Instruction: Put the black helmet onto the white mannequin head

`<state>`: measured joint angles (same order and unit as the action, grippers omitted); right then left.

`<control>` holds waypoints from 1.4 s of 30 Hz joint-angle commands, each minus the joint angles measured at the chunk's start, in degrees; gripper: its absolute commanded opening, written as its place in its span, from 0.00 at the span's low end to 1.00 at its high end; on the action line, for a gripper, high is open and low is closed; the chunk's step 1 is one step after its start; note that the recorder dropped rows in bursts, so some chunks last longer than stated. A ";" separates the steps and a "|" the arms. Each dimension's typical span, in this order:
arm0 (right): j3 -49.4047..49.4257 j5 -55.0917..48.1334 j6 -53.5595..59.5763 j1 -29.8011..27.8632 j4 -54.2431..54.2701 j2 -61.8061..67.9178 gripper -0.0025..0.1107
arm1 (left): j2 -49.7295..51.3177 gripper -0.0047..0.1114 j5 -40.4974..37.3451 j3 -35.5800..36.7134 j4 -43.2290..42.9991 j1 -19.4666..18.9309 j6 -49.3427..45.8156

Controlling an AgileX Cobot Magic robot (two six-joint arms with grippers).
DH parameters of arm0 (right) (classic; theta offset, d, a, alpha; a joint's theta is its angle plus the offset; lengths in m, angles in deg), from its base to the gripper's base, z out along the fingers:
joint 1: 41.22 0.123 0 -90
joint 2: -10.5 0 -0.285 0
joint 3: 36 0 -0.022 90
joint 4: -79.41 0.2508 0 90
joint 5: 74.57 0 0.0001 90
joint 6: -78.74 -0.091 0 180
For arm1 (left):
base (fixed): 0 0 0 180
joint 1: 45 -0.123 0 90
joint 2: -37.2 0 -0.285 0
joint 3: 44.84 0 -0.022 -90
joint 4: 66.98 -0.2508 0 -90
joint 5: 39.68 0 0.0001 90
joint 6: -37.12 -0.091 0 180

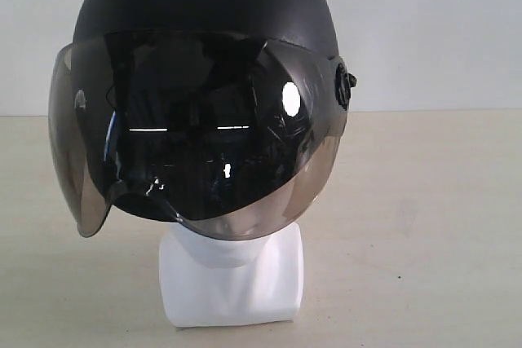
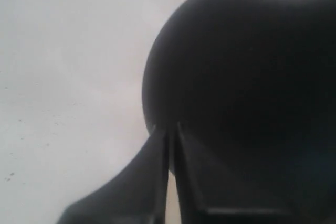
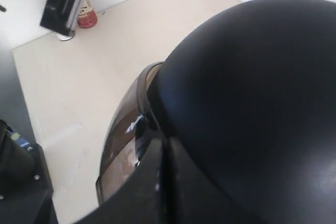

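Helmet's sitting on the head, a little left of centre in the exterior view

The black helmet covers the white mannequin head, with only the neck and base showing. The left gripper is in the air, clear of the shell, and the right gripper rests against it, both pinched closed on nothing.

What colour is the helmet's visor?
The visor is a smoky brown tint, seen best in the exterior view.

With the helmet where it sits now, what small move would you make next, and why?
I would probably raise both pairs of closed jaws straight up away from the black helmet: it already sits over the white mannequin head, visor covering the face, only neck and base showing below.
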<state>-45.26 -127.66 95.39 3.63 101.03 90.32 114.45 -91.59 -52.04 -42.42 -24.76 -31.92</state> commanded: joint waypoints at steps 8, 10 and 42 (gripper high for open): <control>-8.28 0.00 -5.83 2.50 -6.06 9.55 0.02 | 1.86 0.08 -3.10 -0.35 8.56 -0.53 -6.48; -8.57 0.00 -5.83 2.50 -6.06 10.00 0.02 | 2.42 0.08 -3.10 -0.35 9.85 -0.53 -7.13; -8.57 -8.82 -5.93 2.59 -3.78 11.96 0.02 | 8.19 0.08 -5.09 -0.35 16.79 -0.41 -10.27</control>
<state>-54.09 -133.33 89.38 6.15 98.40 101.98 121.70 -94.86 -52.53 -24.77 -25.05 -42.00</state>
